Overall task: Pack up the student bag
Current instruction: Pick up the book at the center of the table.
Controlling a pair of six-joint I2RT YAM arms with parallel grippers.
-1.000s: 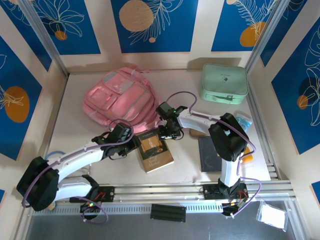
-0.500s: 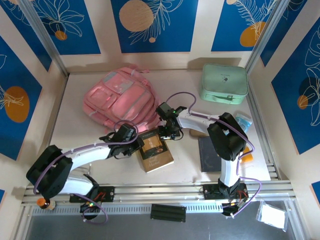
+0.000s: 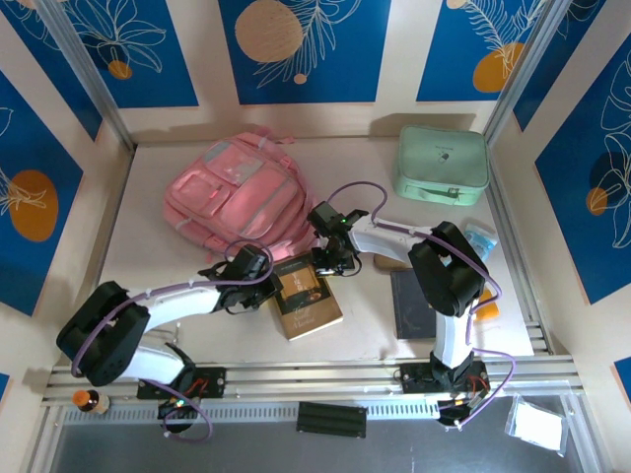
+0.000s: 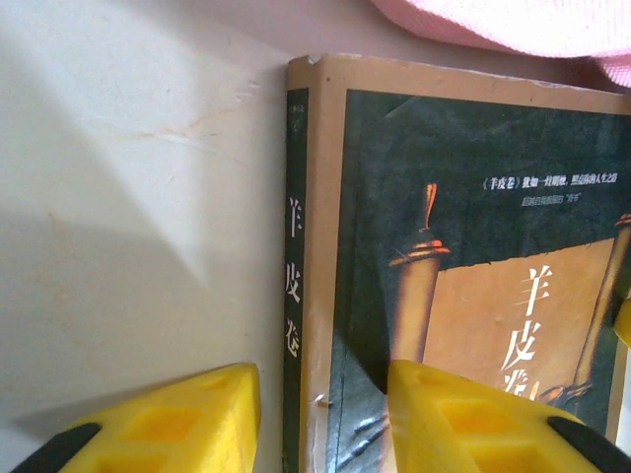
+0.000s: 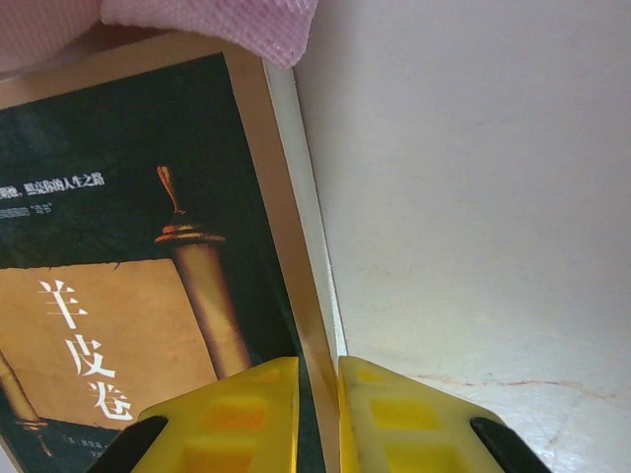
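The left arm had brought its claw [image 4: 325, 394] in to the book's [image 3: 308, 299] spine, and both claws had narrowed. The left claw stood partly open astride the spine. The right claw [image 5: 317, 394] was almost closed over the opposite edge, and I could not tell whether it gripped. The pink backpack [image 3: 237, 197] lay on the table [image 3: 148, 246] against the book's far edge.

The left arm [image 3: 173, 299] and the right arm [image 3: 391, 236] share one build: smooth white link shells joined by bulky black joint housings. A thin purple cable [image 3: 350, 184] runs along each, standing off in loops. A small green light [image 3: 340, 219] glows on the right arm's black wrist block, and another sits at the left base [image 3: 179, 404] beside red wiring. The left pincer [image 4: 320, 394] and the right pincer [image 5: 317, 389] have blocky bright yellow fingers [image 4: 168, 424] with shallow square recesses moulded in and black pieces at their outer ends.
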